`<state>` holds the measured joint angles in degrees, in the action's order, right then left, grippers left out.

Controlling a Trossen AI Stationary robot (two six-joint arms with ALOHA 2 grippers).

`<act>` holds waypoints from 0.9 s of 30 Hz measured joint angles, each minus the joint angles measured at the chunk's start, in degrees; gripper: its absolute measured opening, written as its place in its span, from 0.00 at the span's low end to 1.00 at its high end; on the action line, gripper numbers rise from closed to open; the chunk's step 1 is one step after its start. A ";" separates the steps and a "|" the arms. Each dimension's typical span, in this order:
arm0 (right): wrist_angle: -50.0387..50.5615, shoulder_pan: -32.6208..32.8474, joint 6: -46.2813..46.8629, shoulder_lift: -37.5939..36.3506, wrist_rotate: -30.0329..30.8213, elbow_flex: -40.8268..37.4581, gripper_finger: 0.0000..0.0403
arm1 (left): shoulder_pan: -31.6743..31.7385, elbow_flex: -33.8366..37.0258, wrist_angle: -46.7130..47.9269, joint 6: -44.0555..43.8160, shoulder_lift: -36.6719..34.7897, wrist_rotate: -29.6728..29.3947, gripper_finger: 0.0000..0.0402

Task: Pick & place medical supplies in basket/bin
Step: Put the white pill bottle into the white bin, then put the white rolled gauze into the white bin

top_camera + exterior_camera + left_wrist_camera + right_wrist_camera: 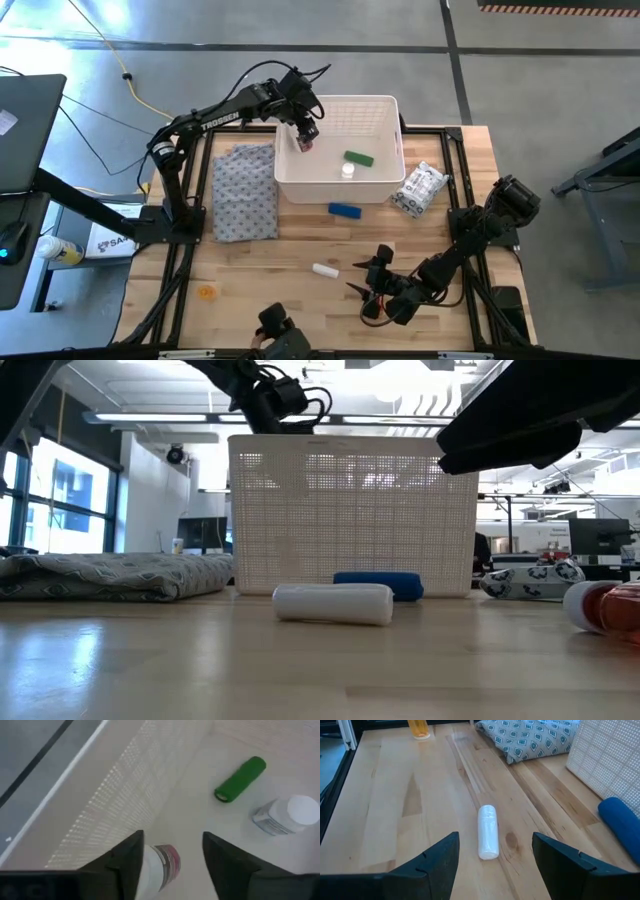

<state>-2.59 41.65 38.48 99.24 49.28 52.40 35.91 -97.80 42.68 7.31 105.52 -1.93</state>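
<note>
Over basket, left claw spread around bottle; right claw open.

The left claw hangs inside the basket, hard by its left wall, a bottle between its fingers. The floor there is bare out to the green tube and white bottle. On the bench, open wood surrounds the white roll; the blue block lies just before the basket's front wall, the cloth to its left.
</note>
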 joint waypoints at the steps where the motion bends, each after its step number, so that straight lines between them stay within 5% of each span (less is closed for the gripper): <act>1: 0.04 0.00 0.00 0.00 0.02 0.00 0.60 | -0.18 -0.09 -0.27 -0.03 0.35 -0.30 0.52; 12: 0.72 0.00 0.02 0.00 0.02 0.00 0.60 | -0.31 -5.51 4.79 1.96 0.43 -1.60 0.31; 27: 0.72 0.00 0.22 0.00 0.03 0.00 0.60 | -6.92 -34.96 36.24 3.33 -1.24 -0.13 0.31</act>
<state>-1.87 41.65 38.70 99.24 49.31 52.40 28.99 -132.76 78.92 10.64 104.28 -2.06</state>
